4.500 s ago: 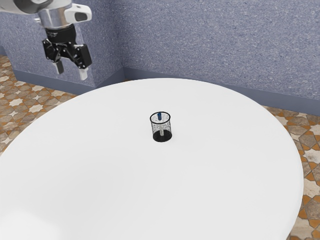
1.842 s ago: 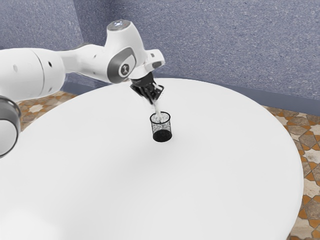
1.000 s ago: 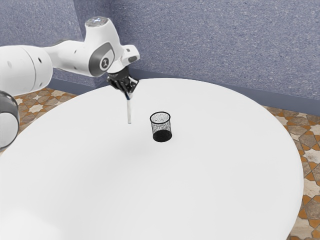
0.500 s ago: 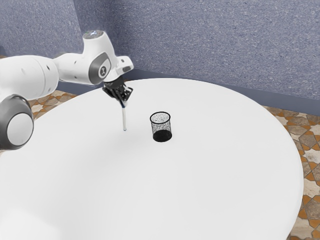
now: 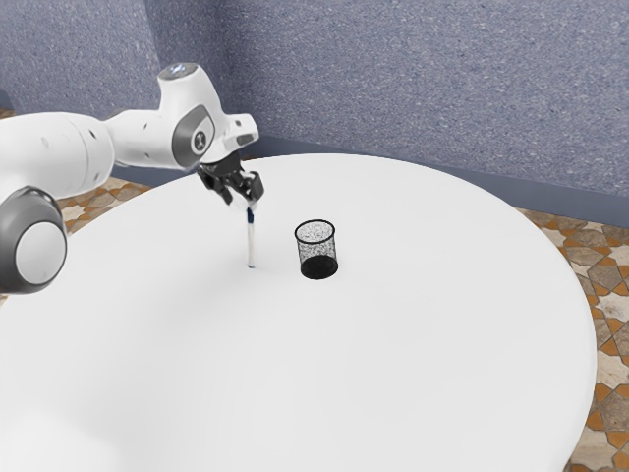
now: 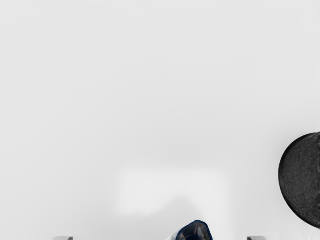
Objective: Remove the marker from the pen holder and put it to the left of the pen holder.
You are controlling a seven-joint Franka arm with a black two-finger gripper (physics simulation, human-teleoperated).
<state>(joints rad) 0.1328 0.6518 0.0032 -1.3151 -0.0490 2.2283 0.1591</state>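
Exterior view first: a speckled blue-grey wall [image 5: 413,93] runs across the far side, with a plain, darker baseboard [image 5: 432,173] along its foot. Below it lies the patterned floor [image 5: 611,295], tiled in orange, brown and off-white, seen at the far left and down the right of that view.

Next in size comes the round white table [image 5: 413,364], which takes up the near and middle parts of the scene. The white arm [image 5: 59,152], with dark grey joint covers, comes in from the exterior view's left and reaches over the table's far left part, its hand angled downward.

At its end the black gripper [image 5: 242,205] is spread wide, its two fingers well apart, with the marker's upper end between them and neither side clamped on it.

Near the middle of the table, a little toward the far side, the black mesh pen holder [image 5: 317,266] stands upright with a round open rim and a dark base. The wrist view shows part of it too, off to one side of the marker.

Smallest is the marker [image 5: 251,242], out of the holder and to its left, well apart from it. It is close to upright, dark blue end up and whitish body down; whether its lower tip touches the table, I cannot tell.
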